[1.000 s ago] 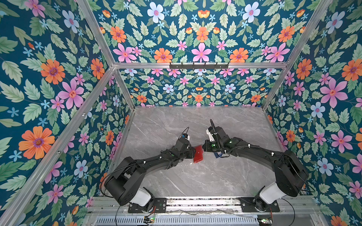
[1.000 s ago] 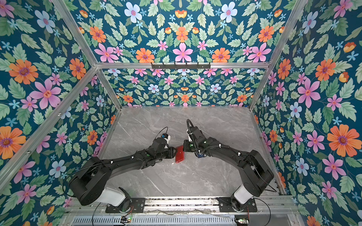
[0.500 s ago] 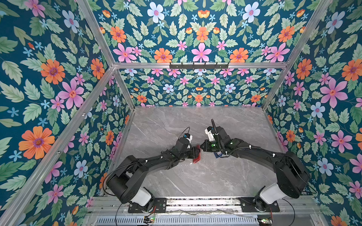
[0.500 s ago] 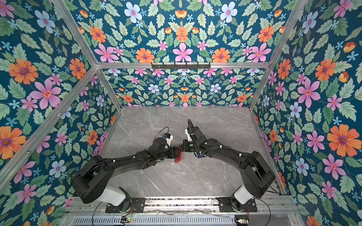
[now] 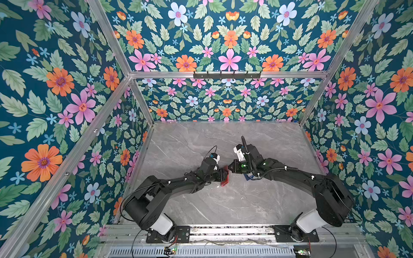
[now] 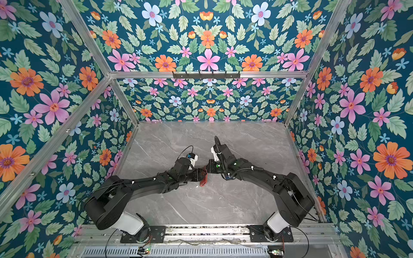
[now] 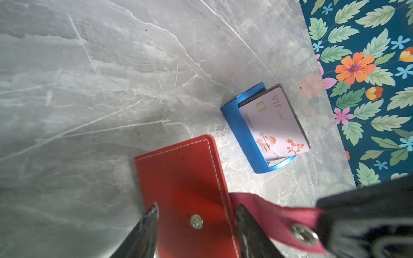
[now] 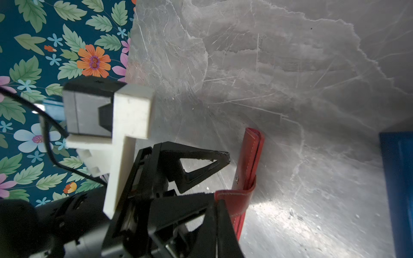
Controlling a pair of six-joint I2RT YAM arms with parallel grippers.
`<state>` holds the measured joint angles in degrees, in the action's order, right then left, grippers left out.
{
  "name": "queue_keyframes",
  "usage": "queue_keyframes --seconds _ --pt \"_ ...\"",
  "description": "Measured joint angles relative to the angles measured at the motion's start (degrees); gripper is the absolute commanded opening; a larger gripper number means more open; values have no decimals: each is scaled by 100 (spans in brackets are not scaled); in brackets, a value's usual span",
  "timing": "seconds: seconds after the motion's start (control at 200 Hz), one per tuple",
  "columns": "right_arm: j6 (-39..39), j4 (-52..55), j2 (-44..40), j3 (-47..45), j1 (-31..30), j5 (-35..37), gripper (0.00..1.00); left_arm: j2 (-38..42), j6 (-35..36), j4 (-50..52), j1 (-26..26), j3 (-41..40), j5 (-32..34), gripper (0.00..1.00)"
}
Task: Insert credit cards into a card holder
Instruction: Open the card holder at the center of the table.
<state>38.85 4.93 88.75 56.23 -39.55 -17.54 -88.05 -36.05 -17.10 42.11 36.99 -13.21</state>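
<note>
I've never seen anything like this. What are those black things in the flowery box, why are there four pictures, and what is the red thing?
The black things are two robot arms, a left arm and a right arm, mounted at the near edge of a grey marble table inside a booth with flowered walls. Two pictures look down from overhead and are nearly the same. The two close-ups come from a small camera on each arm's wrist.

The red thing is a card holder, between the tips of the two arms. The right arm's jaws are shut on its snap strap. The left arm's jaws stand apart right at the holder; whether they grip it I cannot tell.

Nearby sits a blue tray holding cards, a pale pink one on top.
</note>
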Motion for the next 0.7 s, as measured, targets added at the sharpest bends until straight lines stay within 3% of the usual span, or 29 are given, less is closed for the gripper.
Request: queue_keyframes --seconds 0.225,0.7 --pt "-9 175 0 52 -2 153 0 15 -2 48 4 2 114 44" --pt "-138 533 -39 151 -2 481 0 173 17 254 15 2 581 43"
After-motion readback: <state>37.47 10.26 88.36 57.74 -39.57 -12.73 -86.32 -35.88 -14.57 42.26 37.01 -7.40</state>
